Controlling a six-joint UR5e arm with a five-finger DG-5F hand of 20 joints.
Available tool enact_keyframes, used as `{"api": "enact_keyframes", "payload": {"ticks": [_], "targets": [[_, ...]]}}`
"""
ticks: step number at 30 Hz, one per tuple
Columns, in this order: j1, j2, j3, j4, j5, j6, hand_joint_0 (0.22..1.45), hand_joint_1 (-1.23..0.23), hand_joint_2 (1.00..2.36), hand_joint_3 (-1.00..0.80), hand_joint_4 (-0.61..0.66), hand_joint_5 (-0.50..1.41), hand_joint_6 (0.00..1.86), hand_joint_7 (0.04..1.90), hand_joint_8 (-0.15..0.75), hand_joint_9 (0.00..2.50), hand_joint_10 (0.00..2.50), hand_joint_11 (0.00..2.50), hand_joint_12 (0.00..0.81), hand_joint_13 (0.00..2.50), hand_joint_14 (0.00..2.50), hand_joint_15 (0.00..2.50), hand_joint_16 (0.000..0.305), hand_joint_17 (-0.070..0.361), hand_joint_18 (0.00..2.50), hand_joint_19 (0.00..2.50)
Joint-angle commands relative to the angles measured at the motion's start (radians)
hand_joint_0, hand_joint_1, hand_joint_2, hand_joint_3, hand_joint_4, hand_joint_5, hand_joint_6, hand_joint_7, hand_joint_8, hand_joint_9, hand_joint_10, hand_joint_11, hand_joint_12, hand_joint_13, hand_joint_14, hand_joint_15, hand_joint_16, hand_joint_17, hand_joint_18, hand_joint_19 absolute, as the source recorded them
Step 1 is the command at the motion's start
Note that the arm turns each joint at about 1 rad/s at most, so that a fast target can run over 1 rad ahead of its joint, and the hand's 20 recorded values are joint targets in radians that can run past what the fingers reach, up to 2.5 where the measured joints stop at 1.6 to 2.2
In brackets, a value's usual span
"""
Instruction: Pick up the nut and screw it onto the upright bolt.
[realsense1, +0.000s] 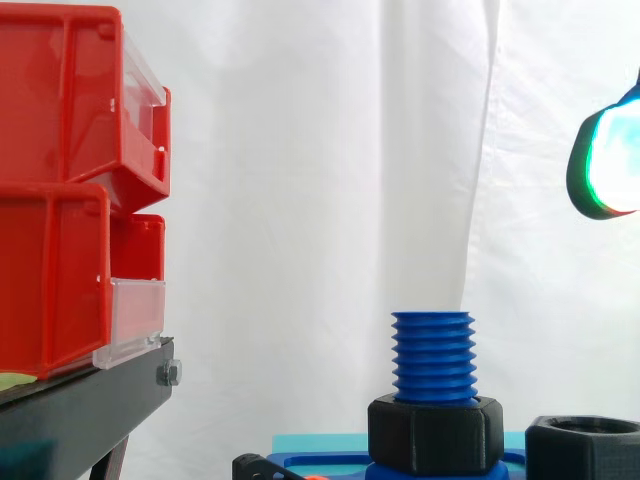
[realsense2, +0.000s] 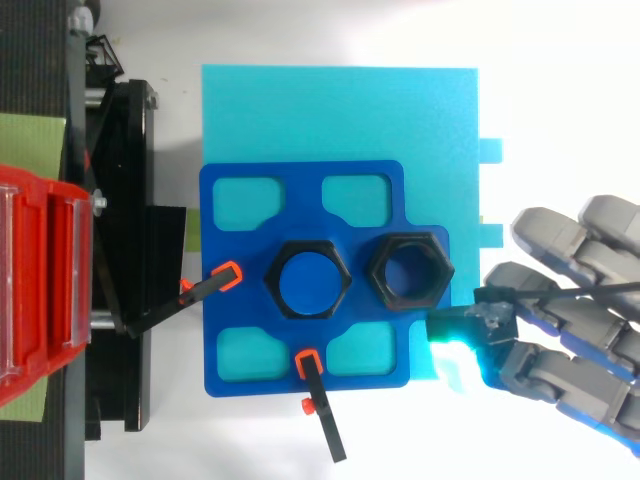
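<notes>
Hand (realsense2: 540, 365) open and empty, I hover beside the loose nut (realsense2: 410, 270); a skewed grasp could knock it against the bolt (realsense1: 432, 355).

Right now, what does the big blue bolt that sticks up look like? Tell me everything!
The bolt is bright blue and looks like plastic, with thick threads ringing it. It stands straight up, its flat top bare. A black six-sided nut sits around its bottom, touching it. From above it shows as a blue circle inside that nut, near the middle of the blue plate. The hand is off to the side, not touching it.
</notes>
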Motion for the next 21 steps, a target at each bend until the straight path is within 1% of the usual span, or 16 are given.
{"api": "enact_keyframes", "payload": {"ticks": [1,3,5,7,10,12,19,21], "targets": [[0.006,-0.023,-0.001,0.027,0.029,-0.015,0.48,-0.49,1.00,-0.50,0.22,-0.21,0.50,0.83,0.304,0.52,0.00,0.02,0.388,0.31,0.00,0.00,0.052,0.117,0.20,0.00],[0.012,-0.041,0.001,0.039,0.051,-0.015,0.48,-0.49,1.00,-0.50,0.22,-0.21,0.50,0.83,0.305,0.52,0.00,0.02,0.387,0.32,0.00,0.00,0.052,0.117,0.20,0.00],[0.015,-0.049,0.001,0.057,0.072,-0.015,0.48,-0.49,1.00,-0.50,0.22,-0.21,0.50,0.83,0.305,0.52,0.00,0.01,0.387,0.32,0.00,0.00,0.052,0.118,0.20,0.00],[0.017,-0.052,0.001,0.068,0.080,-0.015,0.48,-0.49,1.00,-0.50,0.22,-0.21,0.50,0.83,0.304,0.52,0.00,0.02,0.386,0.32,0.00,0.00,0.052,0.118,0.21,0.00],[0.019,-0.052,0.001,0.070,0.078,-0.015,0.48,-0.49,1.00,-0.50,0.22,-0.21,0.50,0.83,0.303,0.52,0.00,0.02,0.388,0.32,0.00,0.00,0.052,0.117,0.21,0.00],[0.012,-0.052,-0.001,0.065,0.077,-0.015,0.48,-0.49,1.00,-0.50,0.22,-0.21,0.50,0.83,0.303,0.53,0.00,0.02,0.387,0.33,0.00,0.00,0.052,0.117,0.21,0.00],[0.003,-0.052,-0.001,0.027,0.074,-0.015,0.48,-0.49,1.00,-0.50,0.23,-0.21,0.50,0.83,0.302,0.53,0.00,0.03,0.387,0.33,0.00,0.00,0.052,0.117,0.22,0.00],[-0.004,-0.053,-0.001,0.024,0.070,-0.017,0.48,-0.49,1.00,-0.50,0.23,-0.21,0.50,0.83,0.305,0.53,0.00,0.03,0.386,0.33,0.00,0.00,0.052,0.117,0.22,0.00]]}}
